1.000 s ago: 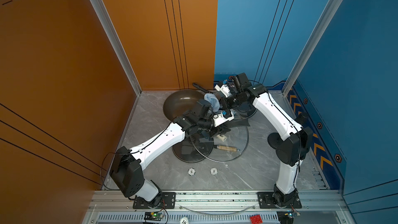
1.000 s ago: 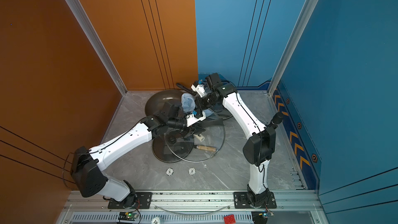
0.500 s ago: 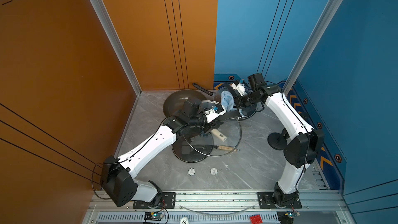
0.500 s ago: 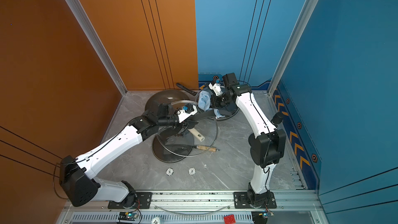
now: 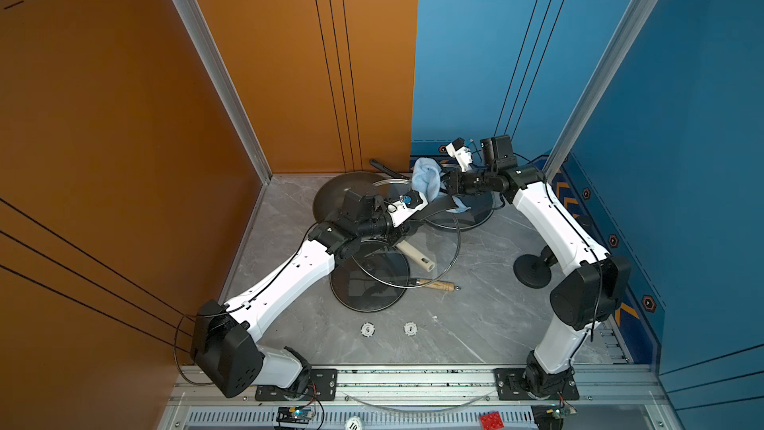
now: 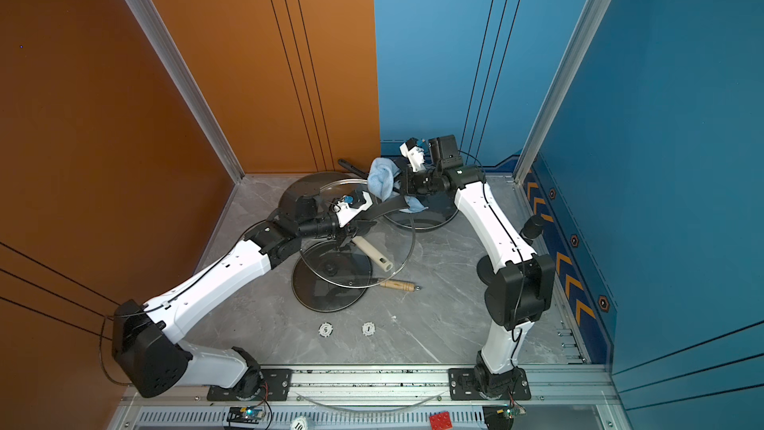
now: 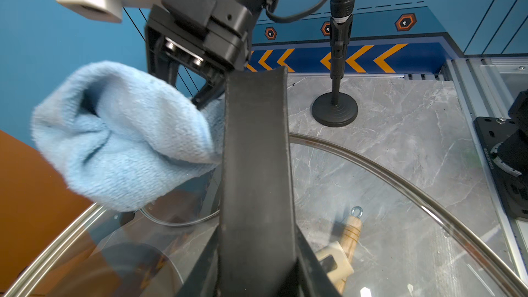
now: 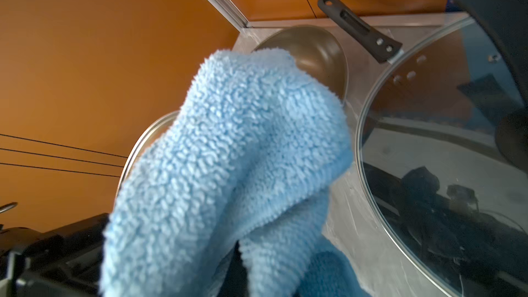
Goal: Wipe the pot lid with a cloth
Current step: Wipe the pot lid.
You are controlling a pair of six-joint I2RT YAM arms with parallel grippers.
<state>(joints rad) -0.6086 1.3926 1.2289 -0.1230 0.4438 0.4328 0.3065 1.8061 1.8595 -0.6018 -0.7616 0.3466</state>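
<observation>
Cloth (image 5: 426, 179) bunched in the right tool (image 5: 443, 186) at the far rim of the raised lid (image 5: 430, 250)
The right tool is clenched on the one cloth, which bulges past its tips just beside the lid's black handle (image 7: 257, 152); I cannot tell if it touches the glass. The left tool (image 5: 403, 229) grasps that handle, holding the lid tilted above the bench (image 5: 475, 324). Two chips (image 5: 367, 329) lie near the front.

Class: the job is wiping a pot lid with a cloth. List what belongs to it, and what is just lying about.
Job in hand:
glass lid
blue cloth

Lying about:
brown pan
dark pan
microphone stand
two chips
red brick
</observation>
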